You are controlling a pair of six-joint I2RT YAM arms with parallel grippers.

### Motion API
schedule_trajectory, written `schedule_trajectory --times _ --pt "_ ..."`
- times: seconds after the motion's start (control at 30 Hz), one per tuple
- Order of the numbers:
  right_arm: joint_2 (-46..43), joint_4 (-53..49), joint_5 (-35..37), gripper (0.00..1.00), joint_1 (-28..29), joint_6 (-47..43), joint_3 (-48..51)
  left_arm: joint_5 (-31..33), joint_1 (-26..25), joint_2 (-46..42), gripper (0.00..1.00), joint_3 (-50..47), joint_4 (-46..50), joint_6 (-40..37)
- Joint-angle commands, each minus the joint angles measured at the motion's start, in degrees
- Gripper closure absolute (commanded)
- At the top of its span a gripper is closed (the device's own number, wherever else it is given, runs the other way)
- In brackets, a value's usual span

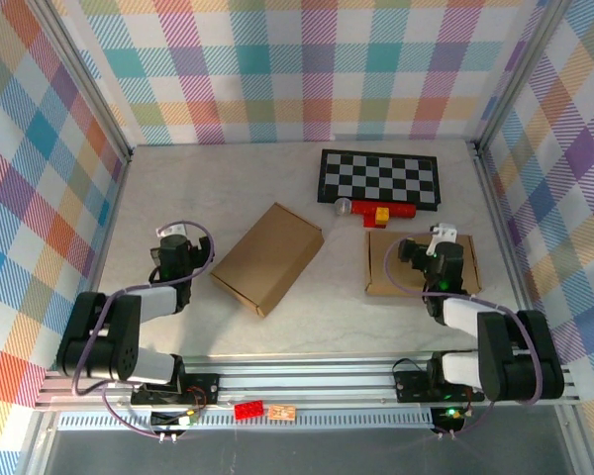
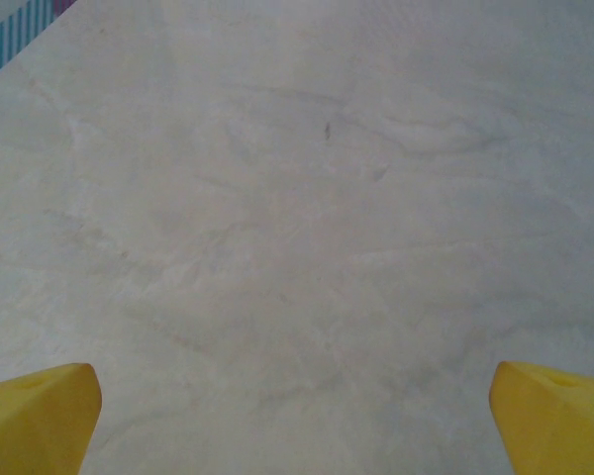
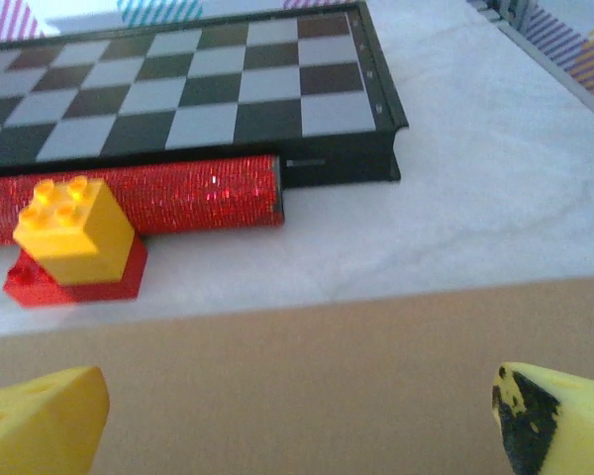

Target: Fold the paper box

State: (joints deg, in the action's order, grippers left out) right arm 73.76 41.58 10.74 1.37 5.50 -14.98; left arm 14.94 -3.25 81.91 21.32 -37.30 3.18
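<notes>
With left gripper [image 2: 297, 401] and right gripper [image 3: 297, 406] both spread wide, the box [image 1: 267, 257] lies between them, long axis near-left to far-right, nearer the left.

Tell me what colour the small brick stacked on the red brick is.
Yellow: the small studded plastic brick shows best in the right wrist view.

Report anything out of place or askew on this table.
A red brick lies on the frame rail at the near edge, off the table. The brown box sits diagonally, askew to the table edges. Nothing looks spilled or damaged.
</notes>
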Motion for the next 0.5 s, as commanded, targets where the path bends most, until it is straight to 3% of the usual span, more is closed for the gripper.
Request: schedule_trajectory --times 0.0,0.13,0.3,0.47 --pt "2.85 8.41 -5.76 0.01 -2.12 -0.45 -1.20 -5.08 1.10 3.97 0.00 1.14 -10.06 -0.95" --pt "6.74 13.69 -8.22 0.01 -3.67 0.13 -0.48 -5.29 0.84 8.32 0.00 -1.67 -19.54 -1.52" --pt "14.46 26.96 -8.47 0.01 -3.71 0.12 2.40 -4.31 0.70 7.92 0.00 -1.84 -19.11 -1.27" --pt "12.79 19.98 -7.08 0.01 -3.61 0.57 0.09 -1.15 -1.13 8.36 0.00 0.85 -14.39 -2.30"
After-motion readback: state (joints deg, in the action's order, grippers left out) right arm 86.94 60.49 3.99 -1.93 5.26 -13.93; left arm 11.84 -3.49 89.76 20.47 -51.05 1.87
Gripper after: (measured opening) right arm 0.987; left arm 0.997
